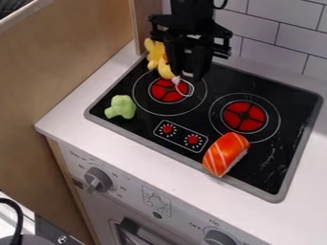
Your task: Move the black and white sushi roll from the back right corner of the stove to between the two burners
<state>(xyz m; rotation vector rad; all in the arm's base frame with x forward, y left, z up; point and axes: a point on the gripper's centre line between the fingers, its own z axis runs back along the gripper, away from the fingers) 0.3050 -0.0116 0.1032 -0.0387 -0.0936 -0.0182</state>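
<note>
1 claw (pixel 187 75), far, can't tell if open or closed | 1 yellow toy (pixel 155 53) just left of it | 1 green broccoli (pixel 121 107), left | 1 salmon sushi (pixel 226 152), near right | 2 red burners (pixel 245 116)

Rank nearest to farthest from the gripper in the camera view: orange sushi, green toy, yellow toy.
1. Yellow toy: beside the gripper, on its left in the view.
2. Green toy: left part of the cooktop.
3. Orange sushi: near the cooktop's front edge.
</note>
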